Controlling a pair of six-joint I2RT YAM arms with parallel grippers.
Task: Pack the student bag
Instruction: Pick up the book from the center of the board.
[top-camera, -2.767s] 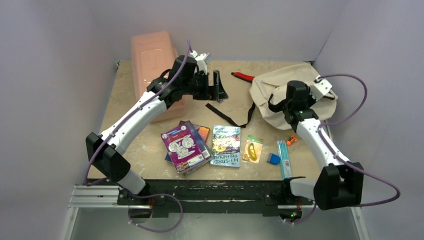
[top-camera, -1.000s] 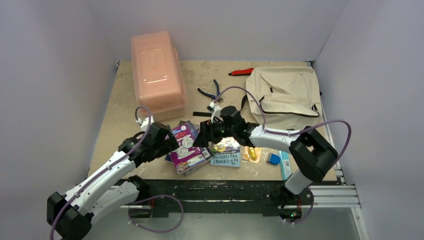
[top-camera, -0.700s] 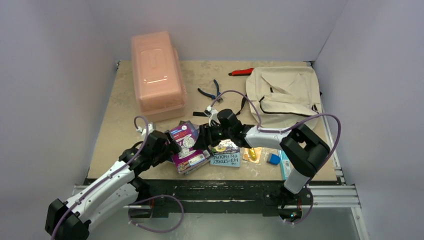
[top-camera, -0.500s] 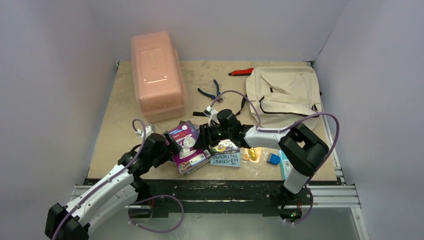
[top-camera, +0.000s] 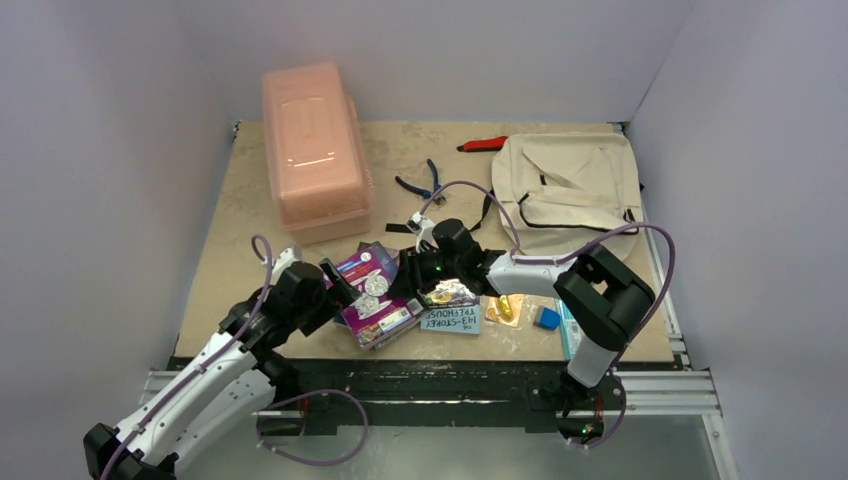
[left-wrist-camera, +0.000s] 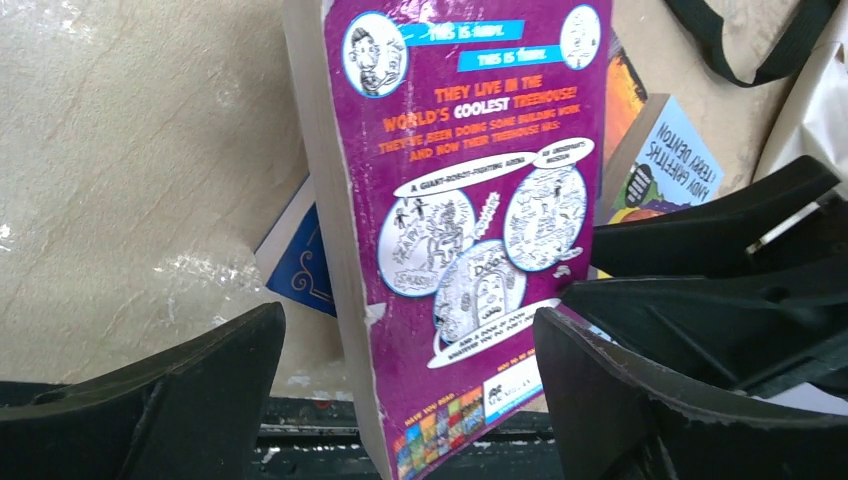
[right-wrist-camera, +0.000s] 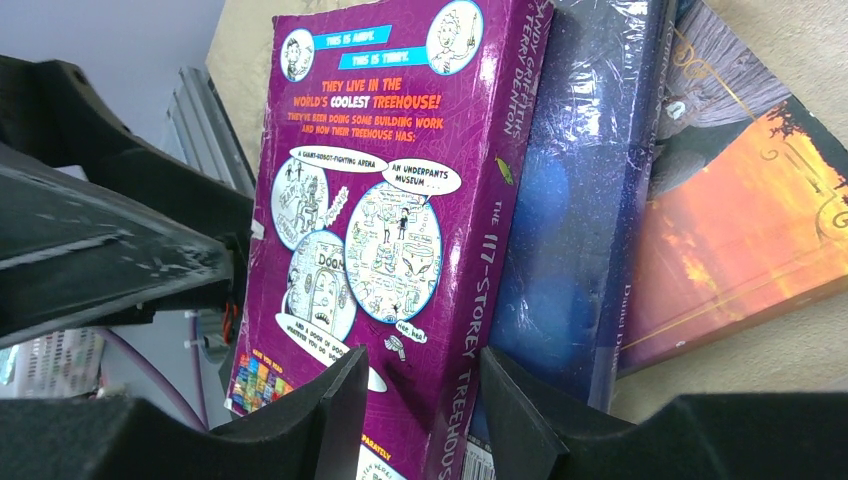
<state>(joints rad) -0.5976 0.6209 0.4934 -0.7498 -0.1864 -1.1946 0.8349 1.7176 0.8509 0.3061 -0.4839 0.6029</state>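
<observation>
The cream student bag (top-camera: 570, 195) lies flat at the back right, with no gripper near it. Near the front centre a purple book (top-camera: 370, 298) tops a small stack. My right gripper (top-camera: 405, 280) reaches in from the right and is shut on this purple book (right-wrist-camera: 380, 230) at its spine edge: one finger (right-wrist-camera: 340, 400) on the cover, the other beside the spine. That edge is tipped up. My left gripper (left-wrist-camera: 408, 330) stands open, its wide fingers either side of the purple book (left-wrist-camera: 470, 220) without touching it.
A blue book (right-wrist-camera: 580, 200) and an orange book (right-wrist-camera: 740, 220) lie under the purple one. A pink box (top-camera: 312, 140), pliers (top-camera: 420, 182) and a red-handled tool (top-camera: 485, 146) sit at the back. A teal book (top-camera: 450, 310), yellow packet (top-camera: 505, 308) and blue eraser (top-camera: 546, 318) lie front right.
Both arms came forward from the back of the table to the book stack. Over the last second the right jaws narrowed onto the purple book's spine edge; the left gripper edged back a little.
</observation>
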